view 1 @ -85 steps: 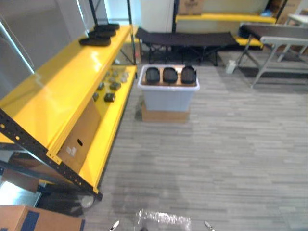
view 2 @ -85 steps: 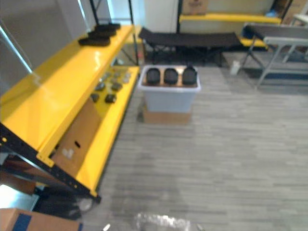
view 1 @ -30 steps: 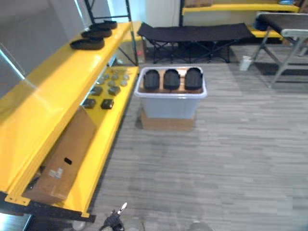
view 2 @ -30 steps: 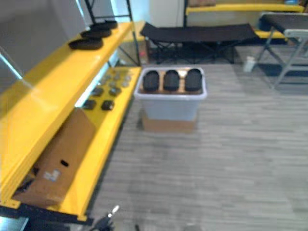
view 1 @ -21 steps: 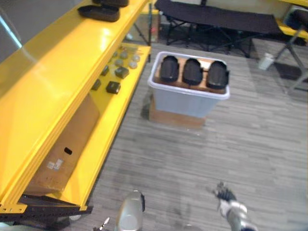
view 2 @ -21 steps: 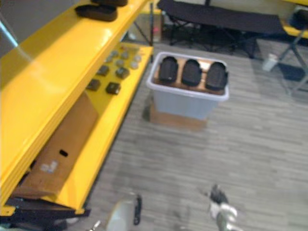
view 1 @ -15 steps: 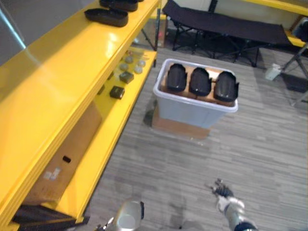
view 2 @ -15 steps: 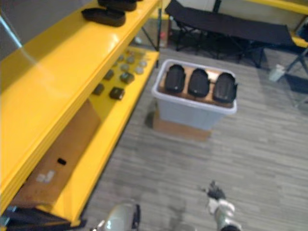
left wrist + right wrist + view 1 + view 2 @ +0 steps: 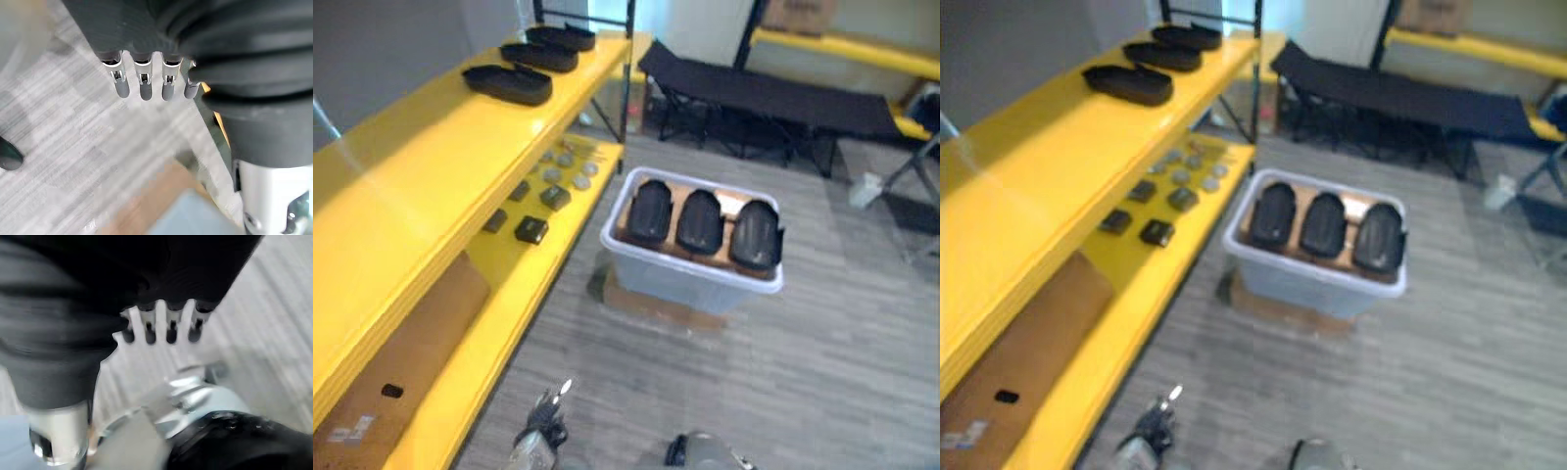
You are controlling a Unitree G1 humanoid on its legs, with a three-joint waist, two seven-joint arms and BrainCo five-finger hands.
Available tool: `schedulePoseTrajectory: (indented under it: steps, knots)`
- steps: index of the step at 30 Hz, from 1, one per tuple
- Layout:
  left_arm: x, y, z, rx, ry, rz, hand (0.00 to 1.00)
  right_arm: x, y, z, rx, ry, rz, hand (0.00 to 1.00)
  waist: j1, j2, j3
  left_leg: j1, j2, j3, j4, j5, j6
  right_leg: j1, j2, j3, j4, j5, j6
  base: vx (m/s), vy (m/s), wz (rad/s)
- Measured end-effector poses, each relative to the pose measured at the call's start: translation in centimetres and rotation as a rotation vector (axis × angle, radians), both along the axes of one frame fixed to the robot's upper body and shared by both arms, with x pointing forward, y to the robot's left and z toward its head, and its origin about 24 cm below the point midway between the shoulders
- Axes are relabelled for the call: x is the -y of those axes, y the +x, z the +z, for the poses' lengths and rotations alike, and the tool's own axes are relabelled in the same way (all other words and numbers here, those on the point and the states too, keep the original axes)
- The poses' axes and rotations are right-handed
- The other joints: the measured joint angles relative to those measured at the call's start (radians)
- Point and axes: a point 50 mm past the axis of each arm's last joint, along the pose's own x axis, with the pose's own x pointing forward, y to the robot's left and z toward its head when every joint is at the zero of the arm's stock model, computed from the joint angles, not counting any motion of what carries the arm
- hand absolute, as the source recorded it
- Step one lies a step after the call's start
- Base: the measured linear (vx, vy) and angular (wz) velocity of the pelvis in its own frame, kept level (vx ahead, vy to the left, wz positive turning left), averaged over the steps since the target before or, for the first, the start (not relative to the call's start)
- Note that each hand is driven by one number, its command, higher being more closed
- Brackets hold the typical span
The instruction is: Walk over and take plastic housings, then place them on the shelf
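Note:
Three black plastic housings (image 9: pixel 700 218) stand side by side in a pale grey bin (image 9: pixel 685 282) on the floor ahead, at mid-view. The bin rests on a flat cardboard box (image 9: pixel 651 302). The yellow shelf (image 9: pixel 421 166) runs along the left, with three more black housings (image 9: pixel 507 83) on its top level at the far end. My left hand (image 9: pixel 543 423) hangs low at the bottom edge, well short of the bin; its fingers (image 9: pixel 142 87) are straight and hold nothing. My right hand (image 9: pixel 168 328) hangs over the floor, fingers relaxed and empty.
The shelf's lower level (image 9: pixel 524 284) carries several small dark and grey parts (image 9: pixel 530 229), and a big cardboard box (image 9: pixel 386 387) lies on it. A black folding cot (image 9: pixel 764 96) stands behind the bin. Grey plank floor (image 9: pixel 842 372) spreads to the right.
The whole picture has shifted with the camera, and the bin sits a little lower and further left. My right hand has swung from the lower right to the bottom middle; my left hand is still at lower left.

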Motion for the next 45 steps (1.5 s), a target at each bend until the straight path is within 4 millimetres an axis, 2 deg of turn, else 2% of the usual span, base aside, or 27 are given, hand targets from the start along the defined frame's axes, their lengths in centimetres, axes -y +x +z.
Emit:
schedulePoseTrajectory:
  steps: [1, 2, 3, 5, 6, 7, 8, 9, 10, 12, 13, 15, 17, 18, 19, 21, 24, 30, 34, 36, 37, 39, 41, 42, 43, 44, 45]
  knots:
    - [-0.2, -0.5, -0.2, -0.022, 0.003, 0.01, 0.0, 0.3, -0.1, 0.0, -0.004, -0.016, 0.01, 0.0, 0.0, 0.015, -0.001, -0.04, 0.016, -0.004, 0.073, 0.046, -0.007, 0.018, 0.016, -0.008, -0.022, 0.003, -0.001, 0.24, -0.193, 0.1]
    - [-0.4, -2.5, -0.9, -0.088, -0.008, 0.048, 0.0, 0.8, 0.0, 0.2, 0.007, -0.04, 0.024, 0.0, 0.001, 0.036, 0.006, -0.091, 0.029, -0.033, 0.181, 0.157, -0.059, 0.079, 0.041, -0.013, -0.079, 0.02, -0.019, 0.24, -0.102, -0.14]
    - [-0.7, -3.7, -1.1, -0.111, -0.001, 0.07, 0.0, 1.1, 0.2, 0.3, 0.028, -0.056, 0.033, 0.0, 0.001, 0.045, 0.002, -0.128, 0.027, -0.042, 0.254, 0.205, -0.078, 0.114, 0.048, -0.012, -0.127, 0.035, -0.026, 0.26, -0.074, -0.19]
    - [-0.4, -5.0, -1.5, -0.147, -0.013, 0.077, 0.0, 2.0, 1.1, 0.7, 0.065, -0.097, 0.049, 0.0, -0.002, 0.072, 0.005, -0.158, 0.009, -0.015, 0.234, 0.137, -0.087, 0.172, 0.05, 0.005, -0.205, 0.063, -0.023, 0.26, -0.015, -0.22]
    - [-0.3, -5.3, -1.5, -0.15, -0.015, 0.079, 0.0, 2.3, 1.6, 0.8, 0.082, -0.107, 0.052, 0.0, -0.001, 0.076, 0.007, -0.17, -0.002, -0.003, 0.206, 0.114, -0.089, 0.189, 0.048, 0.012, -0.231, 0.073, -0.021, 0.29, 0.058, -0.23]
    - [-0.4, -5.5, -1.5, -0.154, -0.011, 0.082, 0.0, 2.3, 2.8, 1.0, 0.121, -0.118, 0.055, 0.0, 0.002, 0.068, 0.011, -0.189, -0.034, 0.031, 0.097, 0.089, -0.088, 0.219, 0.03, 0.018, -0.276, 0.091, -0.008, 0.27, 0.106, -0.18]
    - [-0.7, -5.5, -1.5, -0.153, 0.001, 0.068, 0.0, 2.4, 3.8, 1.3, 0.159, -0.129, 0.031, 0.0, 0.003, 0.055, 0.019, -0.193, -0.073, 0.05, -0.078, 0.094, -0.092, 0.245, 0.009, 0.019, -0.303, 0.101, 0.009, 0.21, 0.126, -0.2]
    - [-0.7, -5.5, -1.4, -0.151, 0.004, 0.054, 0.0, 2.5, 4.7, 1.5, 0.187, -0.135, 0.005, 0.0, 0.003, 0.056, 0.02, -0.187, -0.084, 0.066, -0.235, 0.147, -0.089, 0.256, 0.003, 0.021, -0.315, 0.105, 0.017, 0.2, 0.173, -0.23]
    - [-0.6, -5.3, -1.4, -0.139, -0.001, 0.041, 0.0, 2.7, 5.9, 1.9, 0.233, -0.143, -0.022, 0.0, 0.013, 0.051, 0.034, -0.171, -0.089, 0.084, -0.333, 0.258, -0.058, 0.271, 0.005, 0.038, -0.322, 0.097, 0.042, 0.15, 0.154, -0.29]
    - [-1.6, -4.3, -1.0, -0.106, 0.042, -0.005, 0.0, 1.4, 7.0, 2.0, 0.263, -0.123, -0.007, 0.0, 0.022, 0.009, 0.035, -0.155, -0.118, 0.104, -0.364, 0.261, -0.054, 0.271, -0.021, 0.044, -0.349, 0.107, 0.05, 0.16, 0.132, -0.11]
    - [-2.6, -2.6, -0.5, -0.063, 0.077, -0.056, 0.0, 0.4, 7.9, 2.2, 0.291, -0.103, 0.003, 0.0, 0.026, -0.035, 0.047, -0.159, -0.141, 0.111, -0.389, 0.27, -0.041, 0.267, -0.041, 0.042, -0.364, 0.107, 0.051, 0.15, 0.089, 0.09]
    - [-3.0, -0.7, 0.1, -0.017, 0.108, -0.138, 0.0, 0.1, 8.2, 2.2, 0.297, -0.099, 0.005, 0.0, 0.027, -0.053, 0.056, -0.159, -0.157, 0.114, -0.401, 0.271, -0.04, 0.262, -0.053, 0.041, -0.369, 0.114, 0.059, 0.1, 0.058, 0.05]
    - [-2.6, 1.5, 0.8, 0.048, 0.144, -0.218, 0.0, 0.4, 8.1, 2.2, 0.284, -0.113, -0.008, 0.0, 0.02, -0.055, 0.061, -0.16, -0.166, 0.11, -0.409, 0.272, -0.037, 0.262, -0.058, 0.039, -0.373, 0.116, 0.064, 0.06, 0.041, 0.06]
    - [-2.2, 3.2, 1.5, 0.107, 0.162, -0.255, 0.0, 0.5, 8.3, 2.2, 0.287, -0.114, -0.012, 0.0, 0.017, -0.044, 0.077, -0.161, -0.17, 0.109, -0.411, 0.273, -0.036, 0.261, -0.057, 0.038, -0.379, 0.121, 0.072, 0.0, 0.0, 0.0]
    - [-1.8, 3.9, 1.8, 0.134, 0.165, -0.275, 0.0, 0.5, 8.2, 2.2, 0.286, -0.114, -0.01, 0.0, 0.014, -0.038, 0.083, -0.165, -0.171, 0.107, -0.414, 0.276, -0.033, 0.26, -0.056, 0.037, -0.385, 0.122, 0.074, -0.03, 0.002, 0.07]
    - [-0.4, 6.4, 2.9, 0.223, 0.17, -0.337, 0.0, 0.4, 8.1, 2.1, 0.269, -0.114, 0.011, 0.0, -0.014, -0.019, 0.104, -0.181, -0.183, 0.083, -0.45, 0.308, -0.032, 0.25, -0.055, 0.011, -0.399, 0.127, 0.081, -0.04, -0.026, 0.25]
    - [0.1, 6.8, 3.0, 0.222, 0.184, -0.38, 0.0, -0.1, 7.8, 1.9, 0.251, -0.098, 0.0, 0.0, -0.015, -0.023, 0.112, -0.179, -0.18, 0.078, -0.478, 0.324, -0.037, 0.243, -0.047, 0.01, -0.404, 0.128, 0.082, -0.01, -0.039, 0.07]
    - [0.0, 5.4, 2.2, 0.121, 0.259, -0.549, 0.0, -0.5, 8.7, 2.2, 0.276, -0.121, -0.044, 0.0, -0.015, -0.047, 0.125, -0.157, -0.17, 0.092, -0.496, 0.326, -0.035, 0.252, -0.045, 0.024, -0.415, 0.149, 0.078, 0.0, 0.002, -0.08]
    - [-0.8, 4.8, 2.0, 0.095, 0.301, -0.646, 0.0, 0.1, 7.8, 2.0, 0.257, -0.131, -0.165, 0.0, -0.02, -0.05, 0.124, -0.095, -0.137, 0.159, -0.522, 0.322, -0.034, 0.252, -0.025, 0.114, -0.425, 0.214, 0.066, -0.03, 0.048, -0.52]
    - [-0.8, 4.8, 2.1, 0.106, 0.302, -0.673, 0.0, 0.6, 6.8, 1.8, 0.244, -0.132, -0.228, 0.0, -0.028, -0.06, 0.118, -0.072, -0.131, 0.198, -0.53, 0.312, -0.034, 0.242, -0.027, 0.156, -0.426, 0.227, 0.07, -0.09, 0.07, -0.65]
    - [-0.7, 4.9, 2.2, 0.121, 0.3, -0.68, 0.0, 1.2, 5.6, 1.6, 0.229, -0.135, -0.288, 0.0, -0.04, -0.068, 0.111, -0.071, -0.132, 0.219, -0.524, 0.295, -0.032, 0.235, -0.033, 0.167, -0.429, 0.227, 0.07, -0.09, 0.055, -0.5]
    - [-0.2, 5.3, 2.3, 0.139, 0.299, -0.71, 0.0, 1.6, 4.3, 1.4, 0.219, -0.127, -0.347, 0.0, -0.048, -0.084, 0.101, -0.075, -0.144, 0.232, -0.52, 0.291, -0.032, 0.226, -0.044, 0.164, -0.436, 0.205, 0.055, -0.1, 0.04, -0.31]
    - [0.9, 6.2, 2.9, 0.183, 0.302, -0.762, 0.0, 1.9, 2.7, 1.2, 0.224, -0.113, -0.415, 0.0, -0.068, -0.103, 0.09, -0.099, -0.181, 0.219, -0.48, 0.281, -0.011, 0.18, -0.086, 0.156, -0.365, 0.124, 0.079, -0.09, 0.042, 0.04]
    - [1.4, 6.4, 3.0, 0.194, 0.296, -0.78, 0.0, 1.9, 2.3, 1.1, 0.226, -0.108, -0.433, 0.0, -0.068, -0.105, 0.089, -0.12, -0.188, 0.209, -0.424, 0.261, 0.016, 0.169, -0.1, 0.156, -0.332, 0.11, 0.089, -0.05, 0.078, 0.18]
    - [2.2, 6.6, 3.0, 0.202, 0.282, -0.807, 0.0, 1.9, 1.7, 1.1, 0.223, -0.108, -0.441, 0.0, -0.071, -0.105, 0.089, -0.15, -0.194, 0.189, -0.322, 0.208, 0.038, 0.166, -0.107, 0.148, -0.298, 0.091, 0.11, 0.01, 0.099, 0.22]
    - [2.8, 6.3, 2.8, 0.199, 0.264, -0.829, 0.0, 1.7, 1.0, 1.0, 0.222, -0.101, -0.438, 0.0, -0.069, -0.08, 0.075, -0.158, -0.191, 0.161, -0.269, 0.143, 0.029, 0.181, -0.105, 0.135, -0.256, 0.09, 0.136, 0.07, 0.143, 0.31]
    - [2.7, 6.1, 2.7, 0.186, 0.279, -0.858, 0.0, 1.2, 1.1, 0.9, 0.235, -0.094, -0.427, 0.0, -0.069, -0.078, 0.074, -0.157, -0.185, 0.141, -0.244, 0.109, 0.031, 0.155, -0.108, 0.142, -0.146, 0.097, 0.14, 0.07, 0.123, 0.28]
